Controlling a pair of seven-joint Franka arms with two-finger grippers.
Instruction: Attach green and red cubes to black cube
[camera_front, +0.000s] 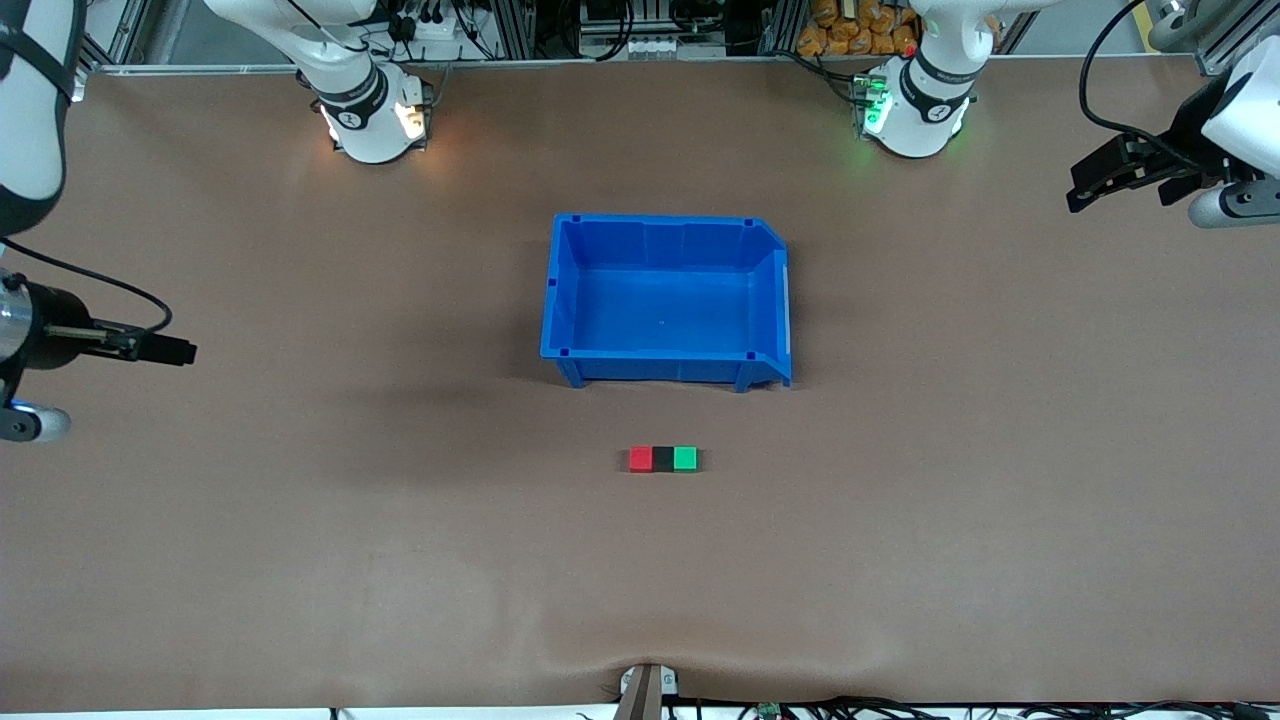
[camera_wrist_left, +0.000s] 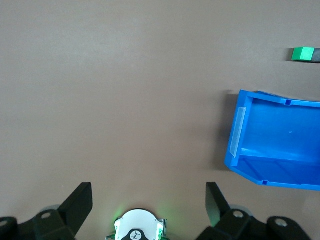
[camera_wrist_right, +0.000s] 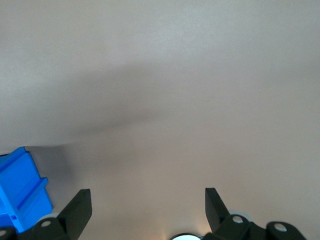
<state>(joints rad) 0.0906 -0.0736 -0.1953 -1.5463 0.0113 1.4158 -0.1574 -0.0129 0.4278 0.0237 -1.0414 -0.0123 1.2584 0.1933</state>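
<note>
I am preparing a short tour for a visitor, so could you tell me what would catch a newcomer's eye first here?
The big blue bin, bare inside, stands mid-table. Nearer to the front camera than the bin lies a tiny row of touching cubes: the red cube toward the right arm's end, the black cube between, the green cube toward the left arm's end. The left tool and right tool hang open at the table's ends.

I'm seeing a red cube, a matte black cube and a bright green cube lying on a plain brown table. The bin is showing solid bright blue, with one pale strip on an edge. My left gripper and right gripper are both showing black fingers.
</note>
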